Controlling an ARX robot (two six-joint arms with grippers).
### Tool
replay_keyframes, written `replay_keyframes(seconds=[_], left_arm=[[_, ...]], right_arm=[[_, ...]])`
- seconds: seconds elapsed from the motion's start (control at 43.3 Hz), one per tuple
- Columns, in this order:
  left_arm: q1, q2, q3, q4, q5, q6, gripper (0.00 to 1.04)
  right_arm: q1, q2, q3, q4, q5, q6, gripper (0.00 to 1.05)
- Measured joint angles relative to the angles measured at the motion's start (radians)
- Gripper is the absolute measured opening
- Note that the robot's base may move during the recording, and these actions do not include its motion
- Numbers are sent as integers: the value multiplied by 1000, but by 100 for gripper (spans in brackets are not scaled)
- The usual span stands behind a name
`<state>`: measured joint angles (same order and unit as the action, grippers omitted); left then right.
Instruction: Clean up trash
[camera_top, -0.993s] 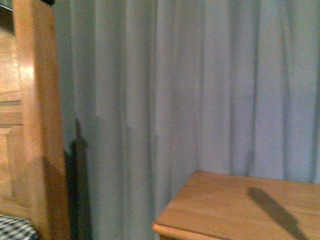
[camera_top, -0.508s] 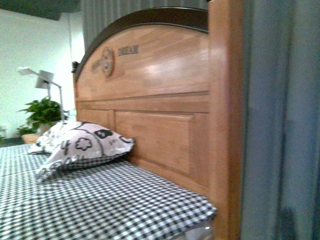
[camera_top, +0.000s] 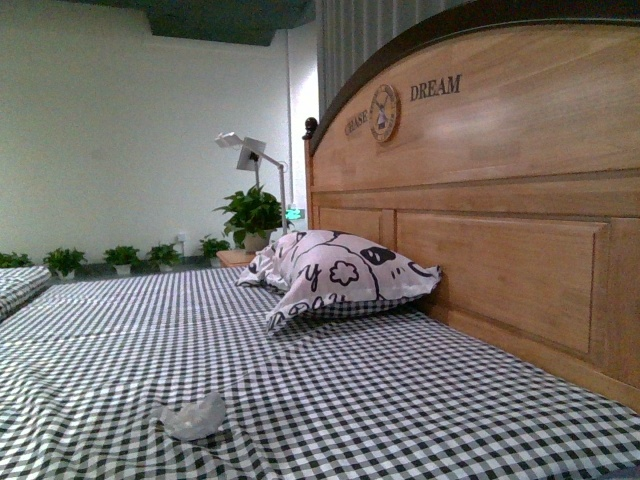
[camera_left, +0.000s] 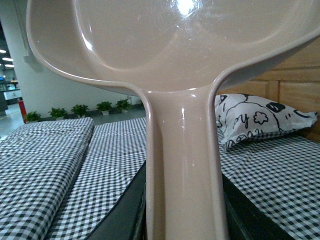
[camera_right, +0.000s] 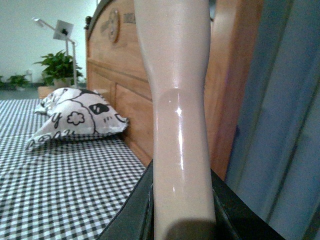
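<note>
Front view: we see the trash (camera_top: 195, 416), a small crumpled white wad, lying on the black-and-white checked sheet (camera_top: 420, 400) at the near edge of the bed, left of centre. It is well apart from the pillow (camera_top: 340, 275), which sits further back and to the right, against the wooden headboard (camera_top: 500, 200). The headboard runs along the right side and carries a round emblem and the word DREAM. At the far end stand a white lamp (camera_top: 245, 150) and a potted plant (camera_top: 250, 212), w/ a row of smaller plants (camera_top: 120, 256) along the wall to the left.

Left wrist view: we look straight up the dustpan (camera_left: 180, 50), pale pinkish plastic. Its bowl fills the top and its handle runs down into the left gripper (camera_left: 182, 222). The black jaws sit tight on both sides of the handle, so they are pinching it. Behind it we see checked sheet, w/ the pillow and headboard off to one side.

Right wrist view: a pale handle (camera_right: 180, 125) of similar glossy plastic rises out of the right gripper (camera_right: 182, 225), its dark jaws pressed against it on both sides. We can't tell what tool it belongs to; its head is out of frame. Beyond it are the pillow, headboard, lamp and a grey-blue curtain (camera_right: 285, 125).
</note>
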<state>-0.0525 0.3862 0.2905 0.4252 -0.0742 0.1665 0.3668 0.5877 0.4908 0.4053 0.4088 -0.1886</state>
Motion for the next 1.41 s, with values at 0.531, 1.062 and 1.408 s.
replay_keyframes(seconds=[0.531, 1.062, 1.408], left_arm=[[219, 487, 352, -512, 150, 97, 26], [339, 890, 517, -630, 370, 501, 26], [335, 1015, 510, -586, 389, 581, 26]], right_arm=[[-1, -13, 0, 0, 7, 0, 20], [-1, -13, 0, 0, 7, 0, 20], [-1, -13, 0, 0, 7, 0, 20]])
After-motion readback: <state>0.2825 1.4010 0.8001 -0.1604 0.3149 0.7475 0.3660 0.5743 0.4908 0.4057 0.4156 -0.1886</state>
